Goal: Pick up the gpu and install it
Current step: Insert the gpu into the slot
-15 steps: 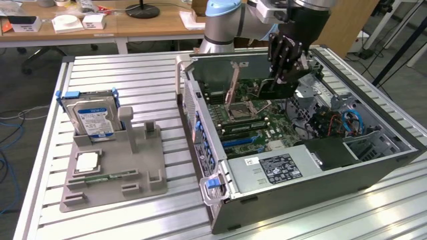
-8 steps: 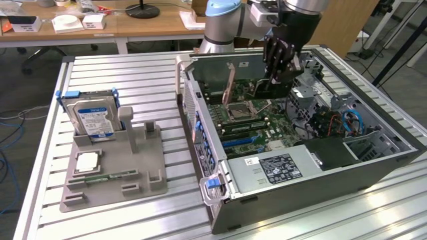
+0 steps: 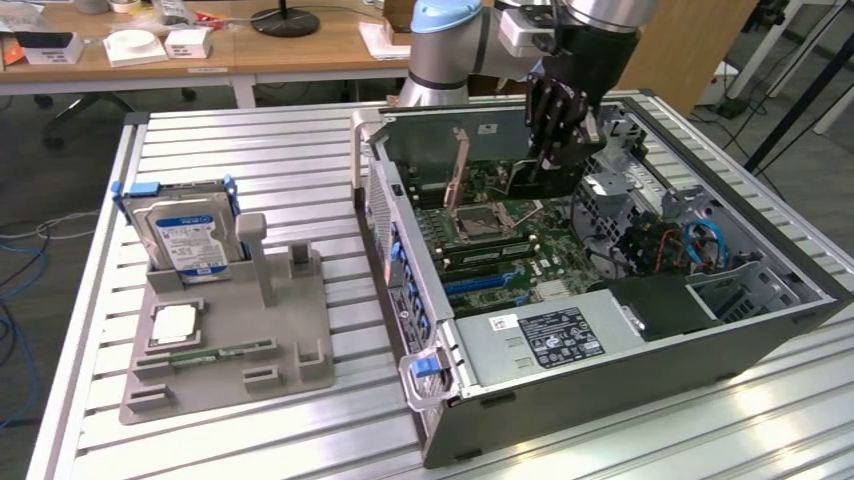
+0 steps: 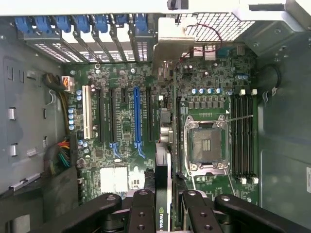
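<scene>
Wrist view: the gripper (image 4: 165, 209) has its black fingers (image 4: 141, 206) clamped on the gpu (image 4: 163, 182), one on each flat face. The card is seen edge-on, and along that edge a small logo with the lettering NVIDIA can be read. Its pale bracket (image 4: 170, 46) points toward the row of blue clips (image 4: 82, 24) at the case's rear wall. The card hangs over the motherboard (image 4: 121, 160), between the long blue slot (image 4: 137, 114) and the open socket (image 4: 204, 143); whether it touches the board cannot be told.

Over to the exterior view: the gripper (image 3: 558, 140) reaches down into the open case (image 3: 641, 370) at its far end, with the gpu (image 3: 534, 178) dark beneath the fingers. A black label (image 3: 561, 335) with white print sits on the power supply, a white sticker (image 3: 503, 322) just beside it, both too small to read. At the exterior view's left, well apart from the case, a grey holder (image 3: 227, 370) on the table (image 3: 267, 150) carries a hard drive (image 3: 187, 235) standing upright, its blue-white label unreadable.
</scene>
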You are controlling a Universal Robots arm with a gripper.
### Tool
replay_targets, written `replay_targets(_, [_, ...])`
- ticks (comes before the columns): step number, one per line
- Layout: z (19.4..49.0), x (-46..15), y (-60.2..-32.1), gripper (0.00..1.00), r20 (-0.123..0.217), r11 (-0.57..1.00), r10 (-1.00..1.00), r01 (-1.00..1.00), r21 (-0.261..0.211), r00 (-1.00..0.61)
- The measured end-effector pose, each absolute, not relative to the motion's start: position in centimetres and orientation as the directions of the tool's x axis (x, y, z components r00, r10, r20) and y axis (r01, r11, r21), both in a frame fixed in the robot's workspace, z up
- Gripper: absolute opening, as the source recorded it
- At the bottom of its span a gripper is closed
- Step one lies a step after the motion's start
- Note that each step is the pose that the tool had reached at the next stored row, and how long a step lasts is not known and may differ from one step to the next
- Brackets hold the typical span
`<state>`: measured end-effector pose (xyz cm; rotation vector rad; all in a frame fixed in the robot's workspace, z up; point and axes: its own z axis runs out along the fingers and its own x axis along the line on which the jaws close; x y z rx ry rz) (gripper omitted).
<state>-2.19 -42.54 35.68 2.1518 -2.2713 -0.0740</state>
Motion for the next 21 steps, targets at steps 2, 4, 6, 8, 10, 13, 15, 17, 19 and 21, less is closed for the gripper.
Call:
replay_targets(2, [35.5,-2.2,-42.5,0.26,-0.024,0.054,-0.998,-0.998,0.038,-0.055])
replay_targets(4, [35.4,-2.2,-42.6,0.26,-0.024,0.051,-0.998,-0.998,0.030,-0.052])
replay_targets(6, [35.3,-2.2,-42.6,0.26,-0.025,0.051,-0.998,-0.999,0.018,-0.051])
replay_targets(8, [35.3,-2.3,-42.8,0.26,-0.024,0.051,-0.998,-0.999,0.005,-0.051])
replay_targets(10, [35.1,-2.4,-42.9,0.26,-0.024,0.051,-0.998,-0.999,0.000,-0.051])
replay_targets(13, [35.0,-2.4,-43.2,0.26,-0.025,0.051,-0.998,-0.999,0.002,-0.051])
replay_targets(15, [34.9,-2.4,-43.2,0.26,-0.025,0.051,-0.998,-0.999,0.004,-0.051])
replay_targets(17, [34.9,-2.4,-43.2,0.26,-0.025,0.051,-0.998,-0.999,0.004,-0.051])
replay_targets(19, [34.9,-2.5,-43.3,0.26,-0.025,0.051,-0.998,-0.999,0.004,-0.051])
replay_targets(21, [34.8,-2.5,-43.6,0.26,-0.025,0.051,-0.998,-0.999,0.004,-0.051])
